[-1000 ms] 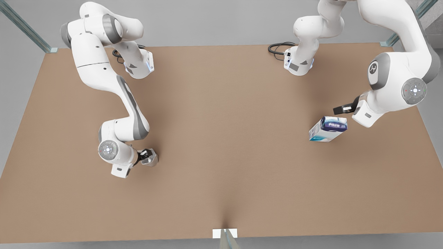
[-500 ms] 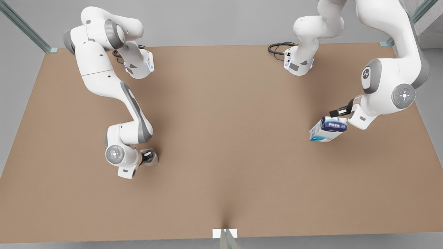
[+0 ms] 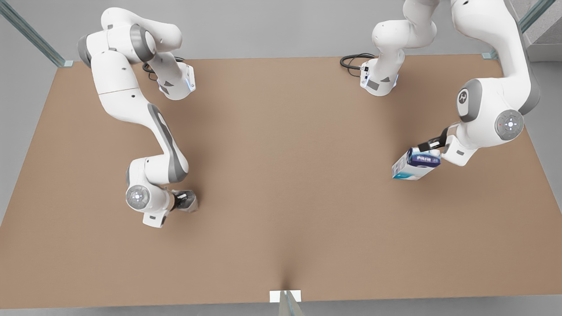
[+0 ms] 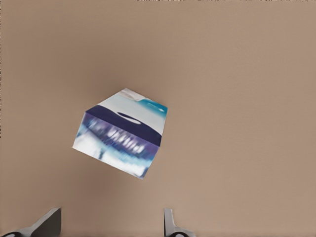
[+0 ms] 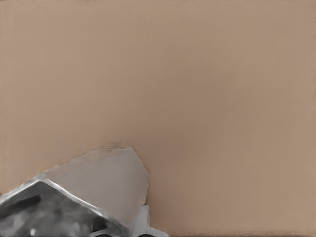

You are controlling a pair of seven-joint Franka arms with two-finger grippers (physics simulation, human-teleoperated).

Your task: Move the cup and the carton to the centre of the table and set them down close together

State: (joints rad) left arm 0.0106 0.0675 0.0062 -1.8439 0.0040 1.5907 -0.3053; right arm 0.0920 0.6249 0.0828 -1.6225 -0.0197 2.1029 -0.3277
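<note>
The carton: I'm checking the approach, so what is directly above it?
The left claw hangs over the carton, fingers spread and apart from it. The table beneath the carton is covered, so contact underneath can't be seen.

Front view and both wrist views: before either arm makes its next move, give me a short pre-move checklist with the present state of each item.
1. Left tool fingers open, spread apart in the left wrist view: ok.
2. Left tool around the carton: not ok, it sits at the carton's edge and grips nothing.
3. Carton resting on the table: ok.
4. Right tool at the cup: ok.
5. Right tool's grip on the cup: cannot tell.
6. Cup and carton close together at the centre: not ok, they sit on opposite sides.
</note>
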